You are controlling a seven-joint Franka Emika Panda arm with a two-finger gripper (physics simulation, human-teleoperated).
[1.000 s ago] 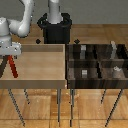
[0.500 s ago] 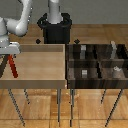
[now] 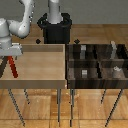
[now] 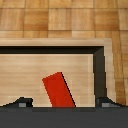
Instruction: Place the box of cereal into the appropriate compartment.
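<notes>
The box of cereal point(image 3: 13, 68) is a thin red box lying tilted on the floor of the light-wood tray point(image 3: 42, 65), close to that tray's edge at the exterior view's left. My gripper point(image 3: 10, 56) hangs right above it. In the wrist view the red box point(image 4: 58, 90) sits between my two fingertips point(image 4: 20, 102), which stand wide apart and do not touch it, so the gripper point(image 4: 64, 103) is open. The compartment point(image 3: 107, 54) is the bin's back section at the exterior view's right, marked by a tall slim grey block point(image 3: 115, 47).
The dark-brown four-part bin point(image 3: 97, 61) stands beside the tray at the exterior view's right. Its other sections hold shorter grey blocks point(image 3: 83, 49) point(image 3: 85, 73) point(image 3: 116, 70). The robot's black base point(image 3: 56, 27) stands behind the tray. The tray's wall point(image 4: 99, 70) rises near the box.
The arm's upper links have shifted slightly. The gripper stays open over the cereal box, which has not moved.
</notes>
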